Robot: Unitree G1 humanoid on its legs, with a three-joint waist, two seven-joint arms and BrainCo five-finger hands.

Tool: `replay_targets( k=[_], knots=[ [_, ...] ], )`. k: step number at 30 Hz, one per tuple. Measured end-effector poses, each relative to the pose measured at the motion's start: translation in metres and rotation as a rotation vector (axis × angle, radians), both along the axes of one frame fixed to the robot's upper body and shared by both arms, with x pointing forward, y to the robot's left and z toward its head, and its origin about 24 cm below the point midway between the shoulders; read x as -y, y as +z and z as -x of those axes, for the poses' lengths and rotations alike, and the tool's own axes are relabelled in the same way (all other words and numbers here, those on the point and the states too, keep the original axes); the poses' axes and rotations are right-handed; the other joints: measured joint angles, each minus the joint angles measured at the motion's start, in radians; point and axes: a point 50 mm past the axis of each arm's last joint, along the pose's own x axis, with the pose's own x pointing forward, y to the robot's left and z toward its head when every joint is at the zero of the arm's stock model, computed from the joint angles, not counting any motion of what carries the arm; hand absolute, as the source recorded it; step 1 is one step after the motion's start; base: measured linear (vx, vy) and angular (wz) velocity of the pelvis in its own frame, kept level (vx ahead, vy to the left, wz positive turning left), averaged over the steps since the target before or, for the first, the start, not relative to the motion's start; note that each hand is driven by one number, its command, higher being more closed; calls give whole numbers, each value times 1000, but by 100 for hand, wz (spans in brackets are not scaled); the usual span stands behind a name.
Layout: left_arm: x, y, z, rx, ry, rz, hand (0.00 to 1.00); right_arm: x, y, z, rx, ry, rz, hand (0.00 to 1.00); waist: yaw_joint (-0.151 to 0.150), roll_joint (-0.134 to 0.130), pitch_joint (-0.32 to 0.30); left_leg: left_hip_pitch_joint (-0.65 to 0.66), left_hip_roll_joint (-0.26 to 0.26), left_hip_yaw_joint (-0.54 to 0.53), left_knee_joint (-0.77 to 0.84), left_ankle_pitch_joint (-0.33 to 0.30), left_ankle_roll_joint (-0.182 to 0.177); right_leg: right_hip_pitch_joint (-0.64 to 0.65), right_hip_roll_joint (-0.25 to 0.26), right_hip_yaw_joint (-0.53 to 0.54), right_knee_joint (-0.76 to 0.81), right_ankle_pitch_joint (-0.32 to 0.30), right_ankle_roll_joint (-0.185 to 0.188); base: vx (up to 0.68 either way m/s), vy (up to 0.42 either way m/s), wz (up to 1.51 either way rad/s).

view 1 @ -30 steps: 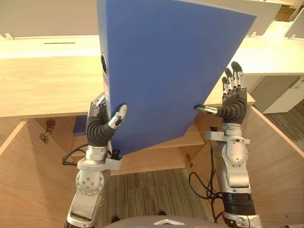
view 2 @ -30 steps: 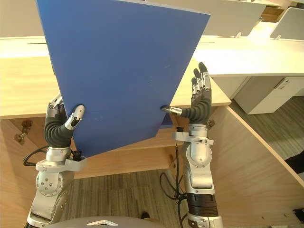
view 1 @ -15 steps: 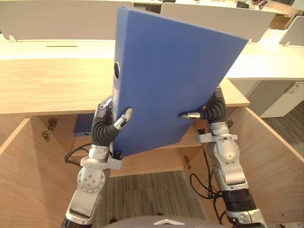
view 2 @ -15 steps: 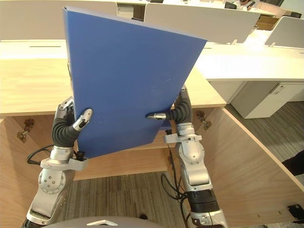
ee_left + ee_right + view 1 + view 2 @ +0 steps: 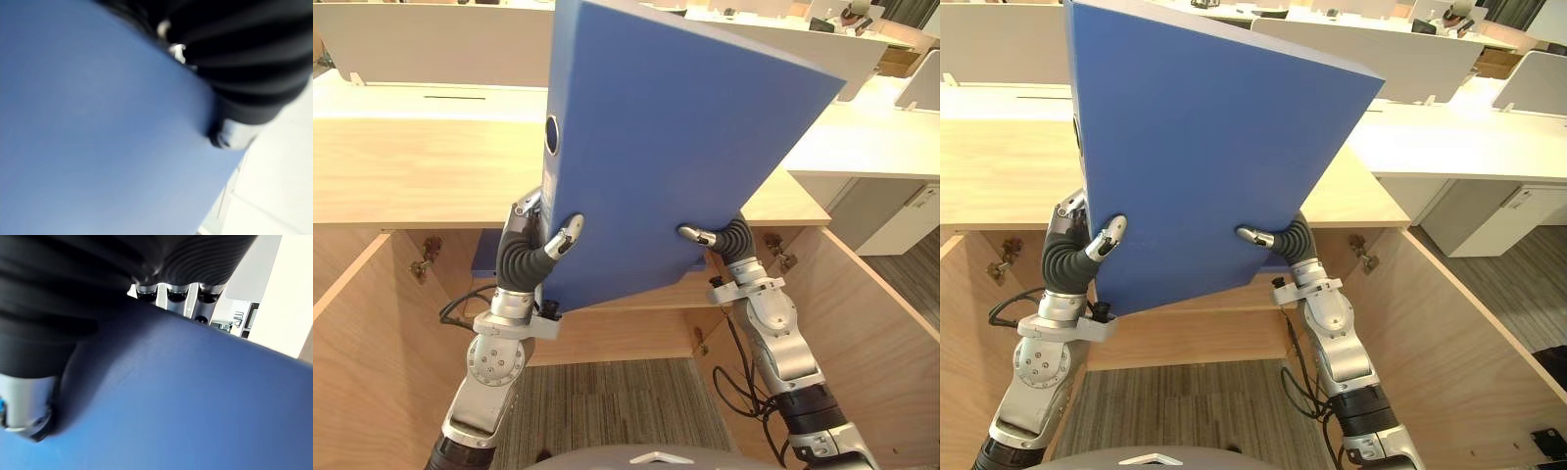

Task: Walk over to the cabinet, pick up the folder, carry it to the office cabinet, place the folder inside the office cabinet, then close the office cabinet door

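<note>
Light-wood office cabinet (image 5: 411, 176) spreads across your head views, its left door (image 5: 362, 372) and right door (image 5: 881, 333) both swung wide toward you, grey carpet (image 5: 617, 411) showing between them and white desks (image 5: 862, 137) standing behind its top. Before it, you have the blue folder (image 5: 675, 147) raised in the air between both hands, tilted so that its spine stands toward the robot's left and its far upper corner leans off to the right; it hangs above the cabinet's opening and is not inside, its lower edge hiding part of the shelf (image 5: 607, 338). Your left hand (image 5: 533, 257) grasps the folder low on the spine side, thumb (image 5: 563, 235) pressed flat on the front cover and fingers wrapped behind. Your right hand (image 5: 729, 240) pinches the lower right edge, its thumb (image 5: 697, 235) lying on the front cover while, in the right wrist view, its fingers (image 5: 176, 293) run past the edge onto the back. A flat blue item (image 5: 484, 257) lies on the shelf to the left, just beyond the left hand. A metal hinge (image 5: 426, 262) sits inside the left door, and a round finger hole (image 5: 551, 137) marks the folder's spine
</note>
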Motion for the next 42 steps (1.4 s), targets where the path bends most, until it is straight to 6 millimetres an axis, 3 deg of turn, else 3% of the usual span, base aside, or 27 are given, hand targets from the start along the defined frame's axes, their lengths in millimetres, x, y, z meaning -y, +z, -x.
replay_targets(
  k=[1,2,9,16,25,32,42],
  knots=[
    [-1,-3,-2,-12,5,-1,100,0,0,0,0,2,-9,100,0,0,0,0,0,0,0,1,0,0,0,0,0,0,0,0,0,0],
    [-2,-4,-3,-19,11,-4,0,0,0,0,0,2,-8,100,-1,0,0,0,0,0,0,1,0,0,0,1,0,0,0,0,0,0],
    [-5,-8,-5,-28,36,-32,0,-3,0,0,1,1,-33,100,-1,-1,0,-3,1,-1,0,1,0,-1,1,1,-1,0,0,0,0,0],
    [-24,-12,-7,-46,158,-11,0,-11,-5,2,-12,-30,-110,100,-2,-3,-2,-10,1,-3,0,1,0,-7,1,-1,-3,0,0,0,0,0],
    [-86,-34,-3,-142,528,10,0,21,-9,6,-12,-218,-231,100,-2,-9,-9,-13,0,-9,0,3,-1,-9,0,-13,2,-1,0,0,0,1],
    [-116,-80,13,-387,726,-5,0,35,-22,22,-49,-314,-279,100,0,-8,-10,-12,0,-26,0,-2,-8,0,-1,-25,1,-5,0,-2,3,6],
    [-126,-148,39,-750,788,-19,0,40,-41,33,-131,-397,-225,100,1,0,-4,-16,0,-26,0,-5,-11,-1,-2,-26,-2,-6,1,0,0,0]
  ],
)
